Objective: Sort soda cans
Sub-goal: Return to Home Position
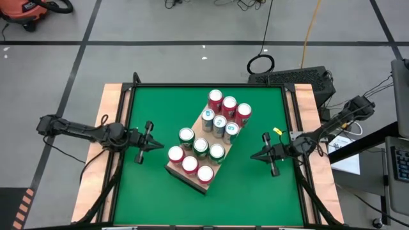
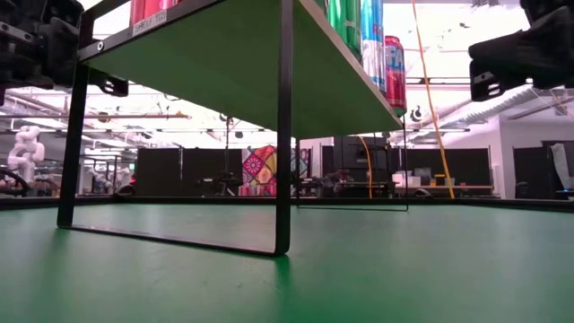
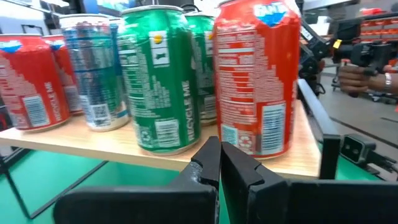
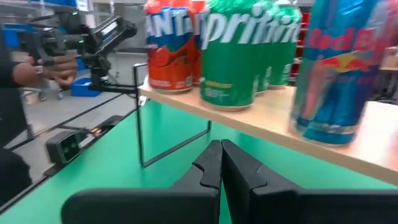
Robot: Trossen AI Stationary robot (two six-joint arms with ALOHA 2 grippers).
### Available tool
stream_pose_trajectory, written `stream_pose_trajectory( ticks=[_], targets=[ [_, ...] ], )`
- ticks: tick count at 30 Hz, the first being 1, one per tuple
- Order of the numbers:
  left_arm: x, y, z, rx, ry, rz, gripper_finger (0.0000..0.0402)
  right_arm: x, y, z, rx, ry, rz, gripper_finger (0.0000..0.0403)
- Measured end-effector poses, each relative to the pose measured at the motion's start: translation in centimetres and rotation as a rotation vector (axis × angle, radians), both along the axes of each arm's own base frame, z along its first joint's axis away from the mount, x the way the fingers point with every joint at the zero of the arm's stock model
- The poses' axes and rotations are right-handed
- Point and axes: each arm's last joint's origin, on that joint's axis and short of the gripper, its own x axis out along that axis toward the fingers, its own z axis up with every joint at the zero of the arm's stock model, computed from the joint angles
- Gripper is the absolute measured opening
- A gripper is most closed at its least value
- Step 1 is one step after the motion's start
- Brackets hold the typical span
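A light wooden board [image 1: 194,181] on black wire legs [image 2: 283,135] stands slantwise in the middle of the green table. Several soda cans stand upright on it in rows: red [image 1: 229,104], blue [image 1: 220,122], green [image 1: 200,145] and red again [image 1: 190,164]. My left gripper [image 1: 156,145] is shut, level, left of the board, facing a red can [image 3: 255,74] and a green can [image 3: 158,81]. My right gripper [image 1: 252,155] is shut, level, right of the board, facing a green can [image 4: 239,53] and a blue can [image 4: 345,74]. Neither gripper touches anything.
The board's underside [image 2: 233,72] stands well above the green surface, with open room beneath it. A black frame [image 1: 208,85] and wooden strips [image 1: 110,102] border the table. A person's hand [image 4: 37,71] holding a device shows beyond the table edge. Bare green surface lies beside each gripper.
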Motion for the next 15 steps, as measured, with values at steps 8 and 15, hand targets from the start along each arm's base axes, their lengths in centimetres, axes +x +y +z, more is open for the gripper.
stream_pose_trajectory(
  ticks=[8,15],
  targets=[
    [-0.3,0.5,0.4,-0.032,-0.031,0.055,0.0013,0.0,-1.3,0.1,0.001,0.007,-0.065,0.0],
    [-0.9,0.8,0.0,-0.083,0.015,0.157,0.0013,-0.3,-2.1,0.0,-0.009,0.045,-0.106,0.0]
  ],
)
